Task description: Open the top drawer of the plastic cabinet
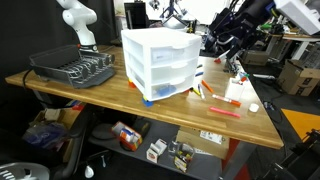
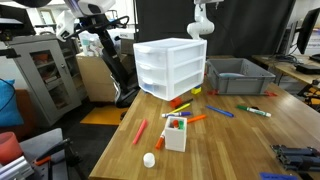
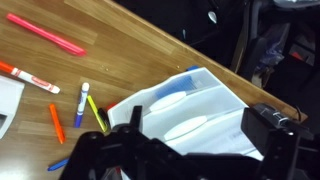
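The white plastic cabinet (image 1: 160, 62) with three drawers stands on the wooden table (image 1: 100, 95); it also shows in an exterior view (image 2: 170, 68). Its top drawer (image 1: 168, 47) looks shut. In the wrist view the cabinet (image 3: 190, 110) lies below, with oval handles on the drawer fronts. My gripper (image 3: 197, 125) is open and empty, its two black fingers spread either side of the cabinet in that view. In an exterior view the gripper (image 1: 224, 45) hangs in the air beside the cabinet's front, apart from it.
Several markers (image 1: 222, 111) lie scattered on the table in front of the cabinet. A black dish rack (image 1: 70, 68) stands beyond it. A grey bin (image 2: 240, 75) sits next to the cabinet. A small white box of markers (image 2: 175, 133) and a white cap (image 2: 148, 159) lie near the table edge.
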Controlling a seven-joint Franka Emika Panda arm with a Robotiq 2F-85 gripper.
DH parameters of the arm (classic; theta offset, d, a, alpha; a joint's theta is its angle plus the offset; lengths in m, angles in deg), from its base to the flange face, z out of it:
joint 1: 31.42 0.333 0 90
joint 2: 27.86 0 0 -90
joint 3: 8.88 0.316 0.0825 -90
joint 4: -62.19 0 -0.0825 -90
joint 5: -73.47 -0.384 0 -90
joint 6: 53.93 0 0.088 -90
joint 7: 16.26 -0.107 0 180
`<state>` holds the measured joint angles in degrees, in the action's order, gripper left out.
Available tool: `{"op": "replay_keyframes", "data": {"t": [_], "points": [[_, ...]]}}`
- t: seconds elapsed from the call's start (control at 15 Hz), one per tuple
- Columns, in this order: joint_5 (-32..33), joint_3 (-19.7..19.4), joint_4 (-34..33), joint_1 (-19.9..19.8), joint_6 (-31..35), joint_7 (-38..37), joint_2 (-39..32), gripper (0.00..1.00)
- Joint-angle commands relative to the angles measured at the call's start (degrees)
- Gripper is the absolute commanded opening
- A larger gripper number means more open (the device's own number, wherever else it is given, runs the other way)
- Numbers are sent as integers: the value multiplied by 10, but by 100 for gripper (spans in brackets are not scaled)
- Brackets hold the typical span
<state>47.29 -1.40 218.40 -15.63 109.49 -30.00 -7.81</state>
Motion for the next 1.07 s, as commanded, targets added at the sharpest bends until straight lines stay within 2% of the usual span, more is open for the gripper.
{"op": "replay_keyframes", "data": {"t": [0.0,0.13,0.27,0.33,0.47,0.73,0.8,1.0], "points": [[-117,-27,-25,56,100,-2,-73,100],[-205,-49,-42,98,145,12,-101,100],[-305,-78,-71,153,145,35,-98,100],[-235,-46,-45,108,144,10,-95,100],[-280,-64,-68,141,144,20,-96,100],[-285,-72,-69,145,144,20,-97,100],[-286,-69,-71,143,163,9,-109,100],[-358,-75,-100,182,288,12,-136,100]]}}
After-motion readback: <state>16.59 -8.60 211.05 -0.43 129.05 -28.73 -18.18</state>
